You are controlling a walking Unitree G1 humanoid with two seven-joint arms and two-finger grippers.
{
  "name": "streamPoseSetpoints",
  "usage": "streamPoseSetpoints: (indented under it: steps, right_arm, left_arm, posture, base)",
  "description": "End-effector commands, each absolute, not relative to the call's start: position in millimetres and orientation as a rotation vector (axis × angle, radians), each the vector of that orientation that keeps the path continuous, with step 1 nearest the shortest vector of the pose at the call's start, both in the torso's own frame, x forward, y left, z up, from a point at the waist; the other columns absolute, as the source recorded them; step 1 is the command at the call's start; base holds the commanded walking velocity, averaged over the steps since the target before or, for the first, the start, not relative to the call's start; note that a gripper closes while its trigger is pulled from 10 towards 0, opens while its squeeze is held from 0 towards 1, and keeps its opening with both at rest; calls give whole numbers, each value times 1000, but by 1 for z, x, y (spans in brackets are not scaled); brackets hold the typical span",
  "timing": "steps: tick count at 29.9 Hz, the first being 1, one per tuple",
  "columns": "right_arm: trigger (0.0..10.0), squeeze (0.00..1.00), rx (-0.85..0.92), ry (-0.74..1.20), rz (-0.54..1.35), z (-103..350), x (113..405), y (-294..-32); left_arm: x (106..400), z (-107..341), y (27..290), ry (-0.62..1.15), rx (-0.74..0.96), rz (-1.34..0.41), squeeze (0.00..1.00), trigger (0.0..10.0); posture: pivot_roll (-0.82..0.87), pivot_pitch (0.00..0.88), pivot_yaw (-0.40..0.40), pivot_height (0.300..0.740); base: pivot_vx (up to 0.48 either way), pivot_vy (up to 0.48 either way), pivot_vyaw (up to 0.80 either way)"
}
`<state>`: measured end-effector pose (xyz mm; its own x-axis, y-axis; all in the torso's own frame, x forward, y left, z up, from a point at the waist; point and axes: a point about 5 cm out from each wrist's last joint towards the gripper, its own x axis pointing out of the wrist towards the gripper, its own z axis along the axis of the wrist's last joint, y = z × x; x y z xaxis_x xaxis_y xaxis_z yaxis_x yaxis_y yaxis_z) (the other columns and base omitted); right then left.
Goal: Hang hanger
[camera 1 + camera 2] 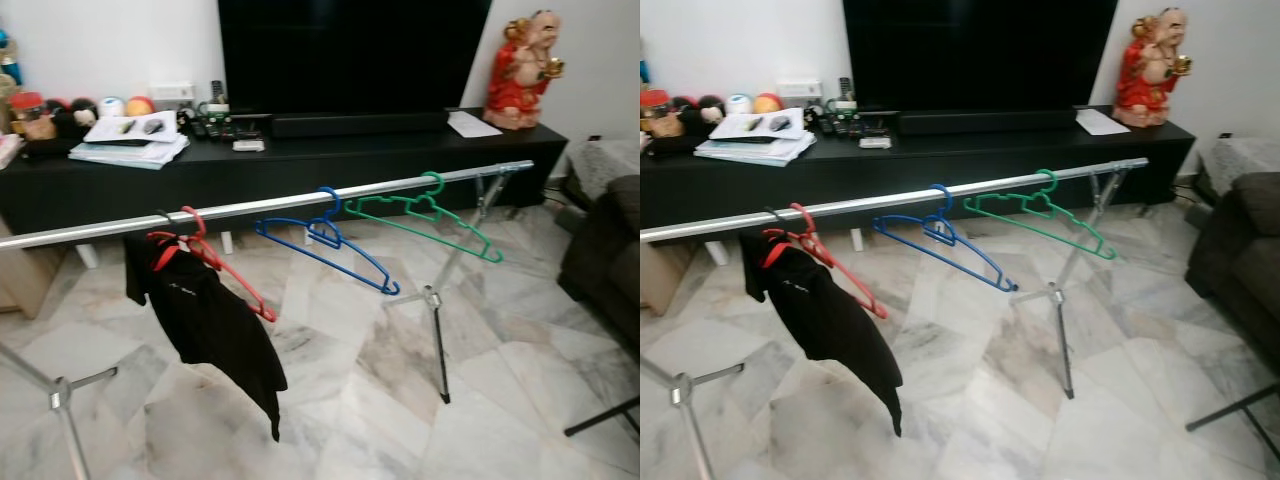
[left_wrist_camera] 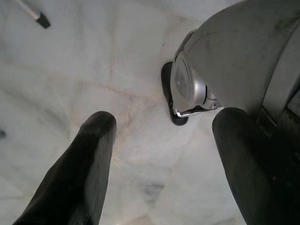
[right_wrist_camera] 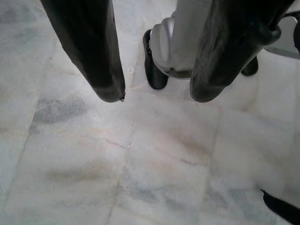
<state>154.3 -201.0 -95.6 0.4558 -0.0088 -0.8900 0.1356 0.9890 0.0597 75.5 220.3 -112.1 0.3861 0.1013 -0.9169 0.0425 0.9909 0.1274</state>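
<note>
A silver clothes rail (image 1: 280, 204) runs across the room on folding legs. Four hangers hang from it: a dark hanger carrying a black garment (image 1: 215, 330) at the left, an empty red hanger beside it, a blue hanger (image 1: 330, 243) in the middle, and a green hanger (image 1: 430, 217) towards the right. My left gripper (image 2: 161, 124) points down at the marble floor, open and holding nothing. My right gripper (image 3: 157, 91) also hangs over the floor, open and empty, with my own foot (image 3: 154, 70) beyond its fingertips.
A black TV console (image 1: 300, 165) with a large TV (image 1: 350, 50), papers and a red figurine (image 1: 522, 72) stands behind the rail. A dark sofa (image 1: 605, 255) sits at the right. Rail legs (image 1: 437, 340) spread over the marble floor (image 1: 350, 420).
</note>
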Motion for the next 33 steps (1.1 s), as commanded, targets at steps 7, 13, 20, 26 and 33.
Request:
streamPoseSetpoints:
  steps: [7, 13, 20, 26, 33]
  right_arm:
    - [10000, 0, 127, 1105, -93, -97, 151, -201]
    - [10000, 0, 128, 1106, -89, -97, 151, -200]
    - [10000, 0, 130, 1105, -89, -97, 151, -198]
    - [10000, 0, 132, 1102, -91, -97, 152, -198]
    - [10000, 0, 135, 1099, -96, -97, 153, -199]
  left_arm:
    - [75, -113, 217, 1188, 140, 25, 0, 10000]
    - [74, -113, 218, 1188, 148, 24, 0, 10000]
    - [75, -113, 220, 1184, 160, 26, 0, 10000]
    - [77, -112, 221, 1171, 164, 43, 0, 10000]
    - [78, -111, 223, 1151, 192, 77, 0, 10000]
  posture:
    - [93, 0, -13, 740]
    - [94, 0, -9, 740]
    - [94, 0, -8, 740]
    - [94, 0, -7, 740]
    - [93, 0, -8, 740]
  base:
    - [0, 0, -800]
    - [0, 0, -800]
    - [0, 0, -800]
    - [0, 0, -800]
    - [0, 0, -800]
